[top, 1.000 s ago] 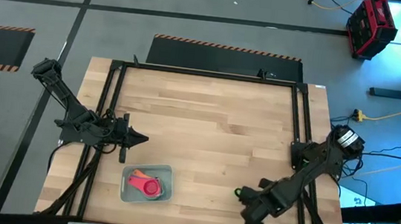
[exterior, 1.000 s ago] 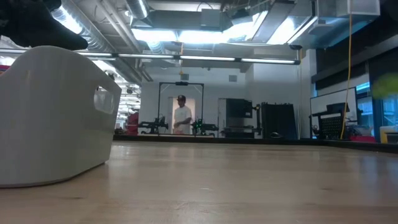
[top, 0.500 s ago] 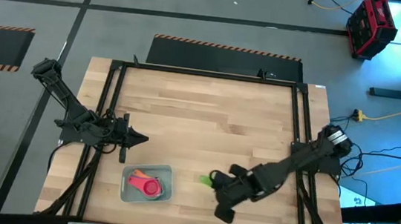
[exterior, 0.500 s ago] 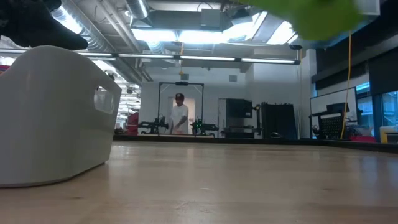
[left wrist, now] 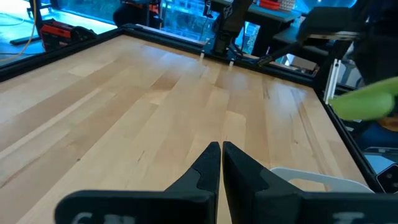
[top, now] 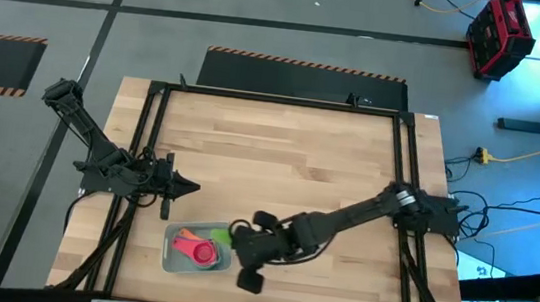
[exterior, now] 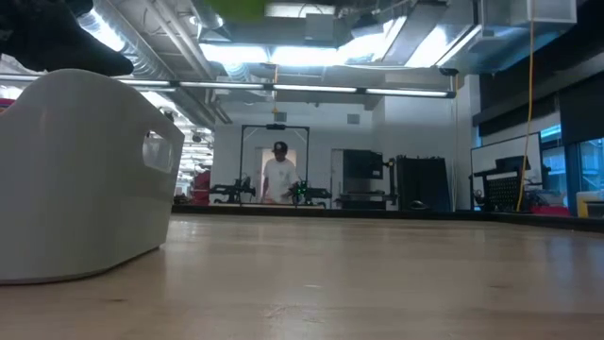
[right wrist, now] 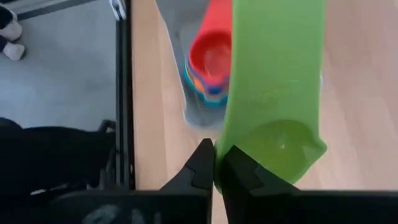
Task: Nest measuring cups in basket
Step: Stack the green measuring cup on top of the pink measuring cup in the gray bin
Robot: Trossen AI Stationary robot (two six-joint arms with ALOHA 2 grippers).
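The green cup [right wrist: 273,93] was a bright lime plastic scoop with a long flat handle and a rounded bowl. The right gripper [top: 240,240] pinched it by the rim of the bowl, its fingers [right wrist: 239,168] pressed nearly together on the thin plastic. It was held in the air at the right edge of the basket [top: 221,231], near the front of the table and left of centre. In the low view it showed only as a green blur [exterior: 236,8] high above the basket's wall.

The basket was a small pale tray with rounded corners. Inside it sat the stack of cups [top: 197,250], pink on top. The right wrist view showed the stack [right wrist: 208,62] with a red-pink bowl uppermost and orange, yellow and blue rims beneath it.

The left gripper [top: 186,187] waited at the left edge of the table, just beyond the basket's far side, its fingers [left wrist: 208,168] pressed together.

The table [top: 289,163] was of light wooden planks with a black frame along its edges. Around it lay a grey floor with orange-and-black striped tape [top: 304,65], and a red case [top: 499,34] stood at the far right. Across the table, the low view showed a workshop with bright ceiling lights and a person in a white shirt [exterior: 279,177] standing far off.
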